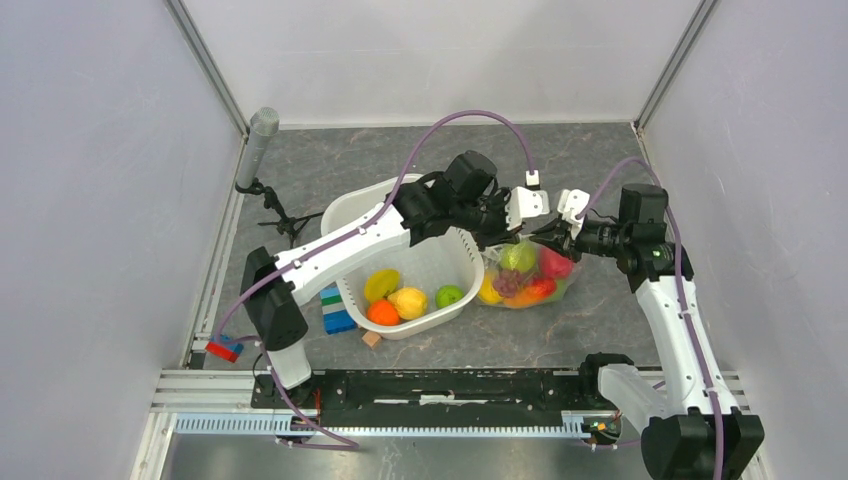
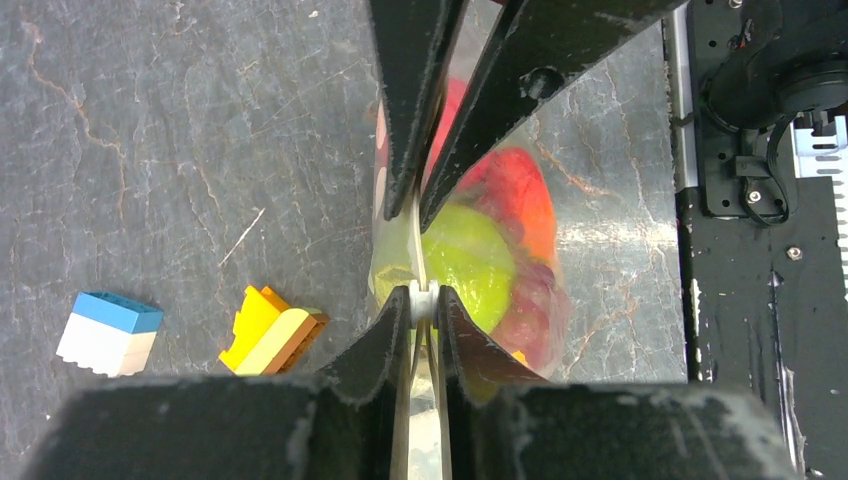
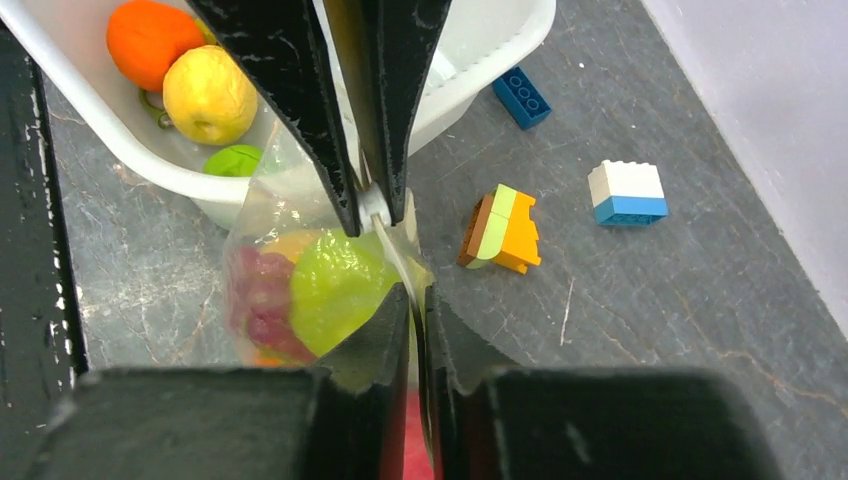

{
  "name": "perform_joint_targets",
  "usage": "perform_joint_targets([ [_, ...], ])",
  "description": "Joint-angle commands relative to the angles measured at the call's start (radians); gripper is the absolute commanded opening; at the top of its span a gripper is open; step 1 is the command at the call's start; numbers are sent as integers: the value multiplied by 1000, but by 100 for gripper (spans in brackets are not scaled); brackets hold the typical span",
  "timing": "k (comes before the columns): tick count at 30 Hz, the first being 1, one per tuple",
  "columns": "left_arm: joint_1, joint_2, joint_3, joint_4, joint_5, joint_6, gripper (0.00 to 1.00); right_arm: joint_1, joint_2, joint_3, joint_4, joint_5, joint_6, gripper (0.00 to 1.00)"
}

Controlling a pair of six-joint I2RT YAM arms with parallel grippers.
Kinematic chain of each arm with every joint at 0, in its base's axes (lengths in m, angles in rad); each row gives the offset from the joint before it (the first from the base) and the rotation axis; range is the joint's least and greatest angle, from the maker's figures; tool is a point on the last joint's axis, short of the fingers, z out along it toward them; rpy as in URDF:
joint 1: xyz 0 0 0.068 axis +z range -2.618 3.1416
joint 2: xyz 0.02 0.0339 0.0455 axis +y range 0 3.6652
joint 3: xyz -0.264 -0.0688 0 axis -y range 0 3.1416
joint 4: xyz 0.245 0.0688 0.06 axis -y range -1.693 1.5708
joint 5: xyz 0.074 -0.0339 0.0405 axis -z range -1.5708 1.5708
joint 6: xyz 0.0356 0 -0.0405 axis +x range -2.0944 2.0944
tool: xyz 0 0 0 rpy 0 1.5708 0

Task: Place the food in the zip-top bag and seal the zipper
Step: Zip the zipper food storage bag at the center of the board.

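Observation:
The zip-top bag (image 1: 525,277) hangs just right of the tub, holding a green apple (image 2: 465,255), red fruit (image 2: 515,190) and purple grapes (image 2: 530,310). My left gripper (image 2: 423,303) is shut on the white zipper (image 2: 415,240) at the bag's top edge, above the apple. The right gripper (image 3: 418,297) is shut on the same edge from the opposite side, its tips close to the left one's. In the top view the left gripper (image 1: 515,235) and right gripper (image 1: 548,240) meet over the bag. More food lies in the tub: an orange (image 3: 150,35), a lemon (image 3: 208,95) and a green apple (image 3: 235,160).
The white tub (image 1: 440,260) sits left of the bag, under the left arm. Building blocks lie on the grey table: a blue-white one (image 3: 627,192), an orange-green one (image 3: 500,230), a blue one (image 3: 520,97), blue ones (image 1: 335,310) and a red one (image 1: 225,350) by the tub.

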Motion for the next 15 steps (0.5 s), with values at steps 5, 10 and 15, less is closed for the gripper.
perform_joint_targets([
  [5, 7, -90, -56, 93, 9, -32, 2, 0, -59, -38, 138, 102, 61, 0],
  [10, 26, -128, -107, 100, -3, -44, 2, 1, -63, -35, 135, 197, 73, 0],
  [15, 49, -171, -167, 137, -2, -68, 4, 0, -67, -26, 124, 247, 69, 0],
])
